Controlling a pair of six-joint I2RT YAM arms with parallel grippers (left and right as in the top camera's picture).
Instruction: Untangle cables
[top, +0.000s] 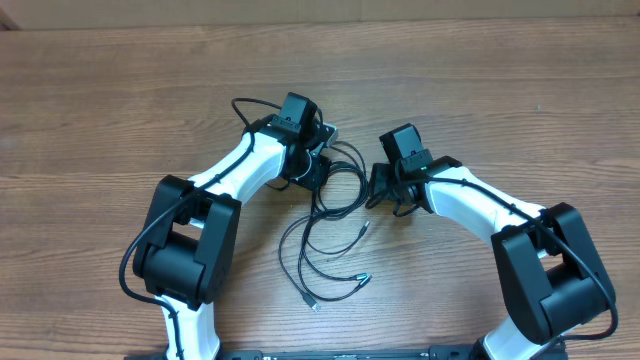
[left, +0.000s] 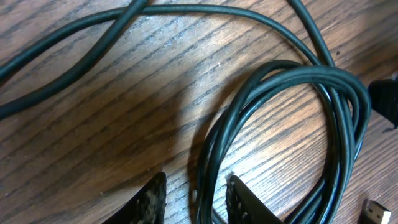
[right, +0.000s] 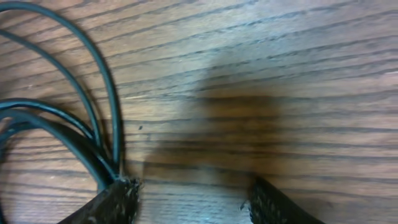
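Loosely, cables (left: 311, 73) looped between jaws of left tool (left: 196, 202), beside right tool (right: 198, 205)

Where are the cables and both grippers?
cables (left: 351, 106): left wrist view, right side of the coil.
left gripper (left: 195, 198): left wrist view, between its fingertips.
right gripper (right: 194, 199): right wrist view, between its fingertips.

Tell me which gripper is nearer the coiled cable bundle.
Left. The left gripper straddles strands of the coiled cable bundle; the right gripper sits beside it, mostly over bare table.

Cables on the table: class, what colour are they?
The cables are black; the left wrist view shows them best.
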